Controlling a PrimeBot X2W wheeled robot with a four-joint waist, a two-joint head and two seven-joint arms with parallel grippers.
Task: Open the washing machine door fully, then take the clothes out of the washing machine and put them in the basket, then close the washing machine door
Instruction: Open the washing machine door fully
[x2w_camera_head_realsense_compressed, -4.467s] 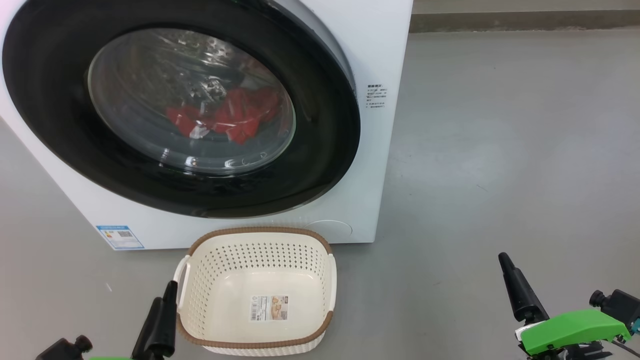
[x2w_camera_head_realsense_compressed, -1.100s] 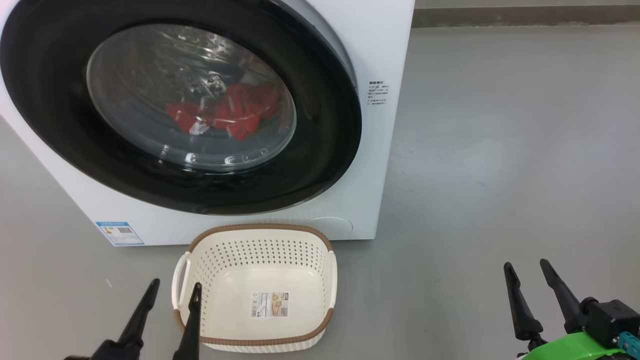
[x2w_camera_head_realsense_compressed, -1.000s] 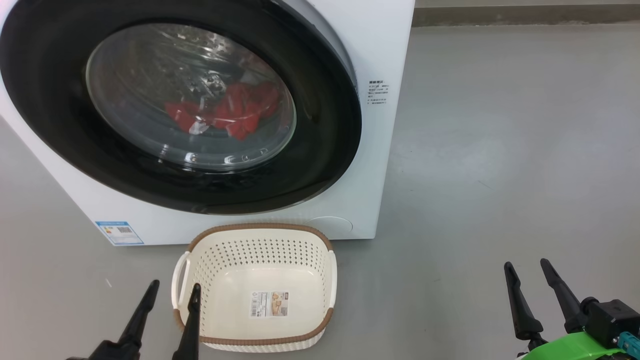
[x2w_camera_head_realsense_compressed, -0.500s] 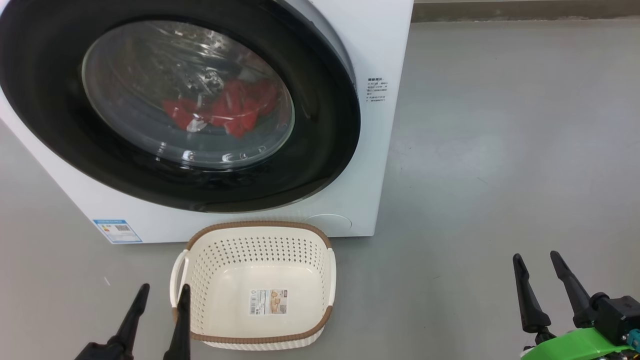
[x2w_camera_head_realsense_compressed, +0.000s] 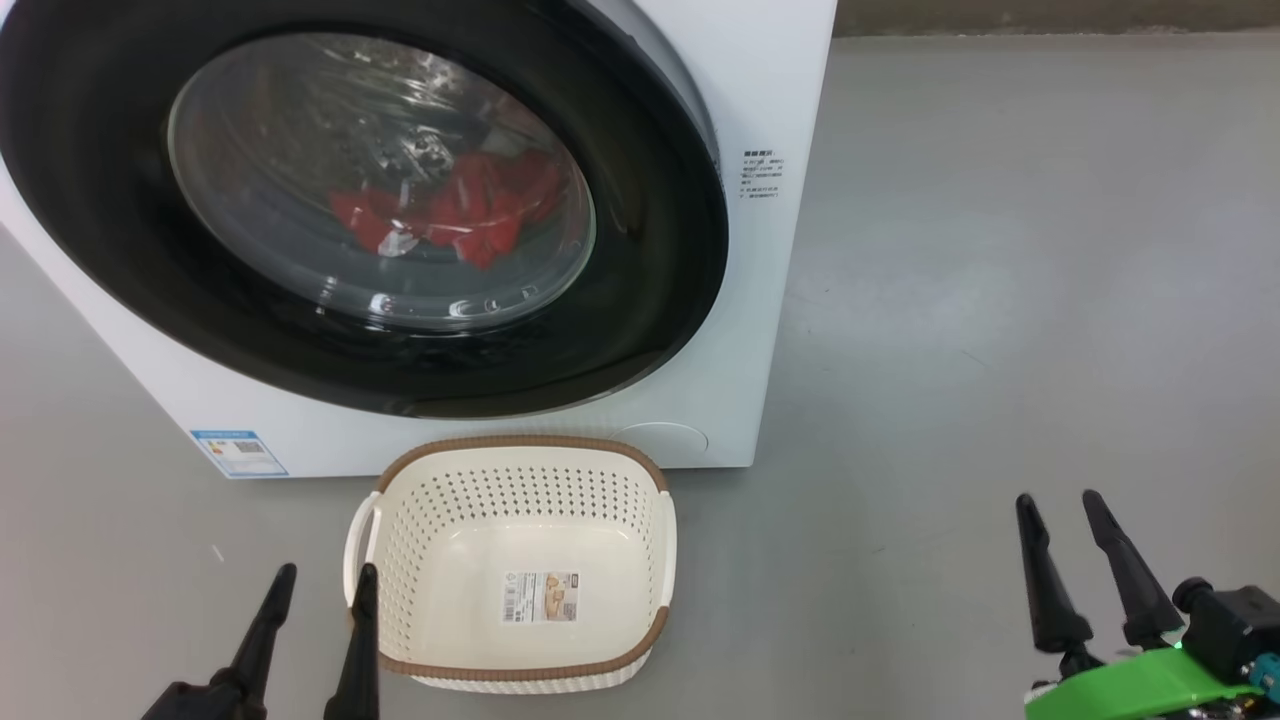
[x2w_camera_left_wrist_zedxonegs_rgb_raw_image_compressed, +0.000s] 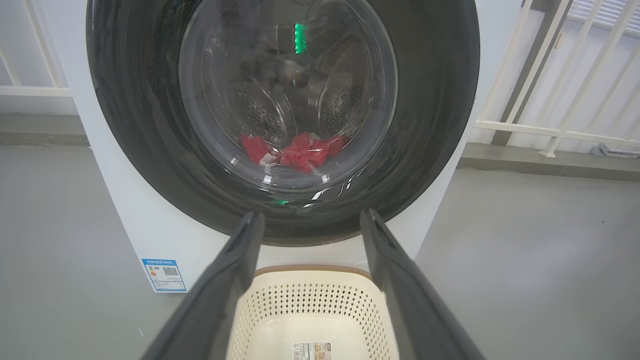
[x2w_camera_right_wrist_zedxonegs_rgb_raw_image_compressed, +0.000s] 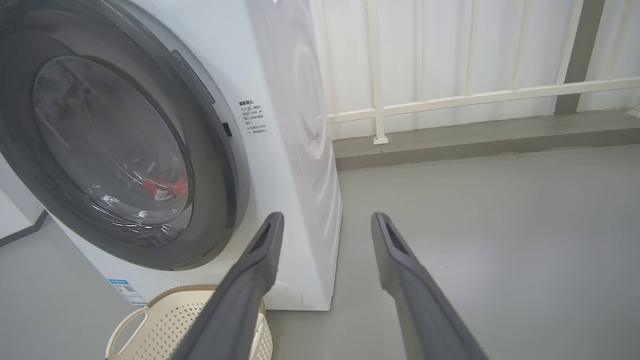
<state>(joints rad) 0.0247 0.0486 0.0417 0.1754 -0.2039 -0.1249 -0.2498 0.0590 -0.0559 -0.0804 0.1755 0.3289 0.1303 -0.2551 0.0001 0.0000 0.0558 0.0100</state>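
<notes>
Washer (x2w_camera_head_realsense_compressed: 770, 80): white front-loader standing on the grey floor (x2w_camera_head_realsense_compressed: 1000, 300), with a blue label (x2w_camera_head_realsense_compressed: 238, 452) low on its front.
Door (x2w_camera_head_realsense_compressed: 650, 250): glossy black ring around a bulging glass porthole, closed against the washer's front.
Clothes (x2w_camera_head_realsense_compressed: 460, 215): red with a small white patch, lying at the bottom of the drum behind the glass.
Basket (x2w_camera_head_realsense_compressed: 520, 443): cream with a brown rim, on the floor just in front of the washer and below the door. A paper label (x2w_camera_head_realsense_compressed: 541, 597) is on its bottom.
Left end effector (x2w_camera_head_realsense_compressed: 327, 572): fingers apart and holding nothing, at the basket's near left corner. One finger overlaps the left handle in the head view.
Right end effector (x2w_camera_head_realsense_compressed: 1058, 498): fingers apart with nothing between them, over bare floor well to the right of the basket.
Left wrist view: faces the door head-on. It brings out the perforated steel drum wall behind the clothes and a green glint on the glass, and the basket sits between the fingers.
Right wrist view: looks from the right. It adds the washer's side panel, small print beside the door and a white railing (x2w_camera_right_wrist_zedxonegs_rgb_raw_image_compressed: 450, 97) behind.
</notes>
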